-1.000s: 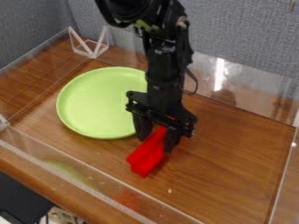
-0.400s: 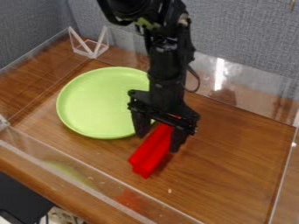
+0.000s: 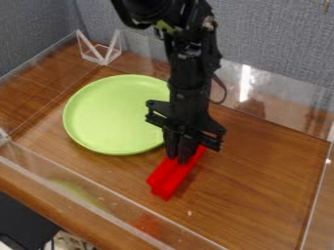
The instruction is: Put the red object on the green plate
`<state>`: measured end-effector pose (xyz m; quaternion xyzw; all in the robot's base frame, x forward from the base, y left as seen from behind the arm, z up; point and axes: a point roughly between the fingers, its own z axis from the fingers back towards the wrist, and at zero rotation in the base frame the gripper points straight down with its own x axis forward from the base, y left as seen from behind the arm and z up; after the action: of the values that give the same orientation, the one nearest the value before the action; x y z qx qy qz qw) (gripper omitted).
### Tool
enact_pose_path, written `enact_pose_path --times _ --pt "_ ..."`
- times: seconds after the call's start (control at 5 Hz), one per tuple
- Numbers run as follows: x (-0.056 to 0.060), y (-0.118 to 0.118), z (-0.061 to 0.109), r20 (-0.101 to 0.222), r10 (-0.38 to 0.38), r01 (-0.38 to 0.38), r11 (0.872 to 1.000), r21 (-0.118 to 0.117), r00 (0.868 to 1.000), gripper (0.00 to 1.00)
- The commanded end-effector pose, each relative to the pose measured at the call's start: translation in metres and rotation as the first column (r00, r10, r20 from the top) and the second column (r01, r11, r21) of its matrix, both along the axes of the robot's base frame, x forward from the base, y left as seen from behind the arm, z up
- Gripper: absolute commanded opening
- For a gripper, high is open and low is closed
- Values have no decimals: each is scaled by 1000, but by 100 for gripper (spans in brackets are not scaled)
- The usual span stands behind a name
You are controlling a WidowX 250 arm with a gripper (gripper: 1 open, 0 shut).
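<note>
The red object (image 3: 169,177), a bright red bar, lies on the wooden table just right of the green plate (image 3: 115,113). My gripper (image 3: 183,153) points straight down over the bar's far end, with its black fingers drawn together on that end. The bar's near end rests on the table and sticks out toward the front. The lime-green plate is round and shallow, with nothing on it, and sits left of the gripper.
A clear acrylic wall (image 3: 78,200) runs around the table, low along the front and right. A white wire stand (image 3: 98,47) sits at the back left. The black arm (image 3: 187,59) rises behind the plate's right edge.
The fingers, spread around the bar's far end before, have closed in on it. The arm has stayed in place, and the bar has barely shifted.
</note>
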<state>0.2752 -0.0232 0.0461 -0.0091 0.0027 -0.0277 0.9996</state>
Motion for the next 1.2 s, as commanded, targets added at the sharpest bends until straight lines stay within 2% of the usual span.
enact_pose_path --times 0.0,0.2,0.6,0.8,1.0 --pt "6 -1 12 43 -15 15 1000 1 999 100" --pt "5 1 2 25 -8 8 1000 4 1000 0" --pt "6 26 40 89 20 -22 999 29 996 0" --pt "13 48 57 126 55 -60 998 37 991 0" --pt "19 70 62 139 79 -86 996 39 987 0"
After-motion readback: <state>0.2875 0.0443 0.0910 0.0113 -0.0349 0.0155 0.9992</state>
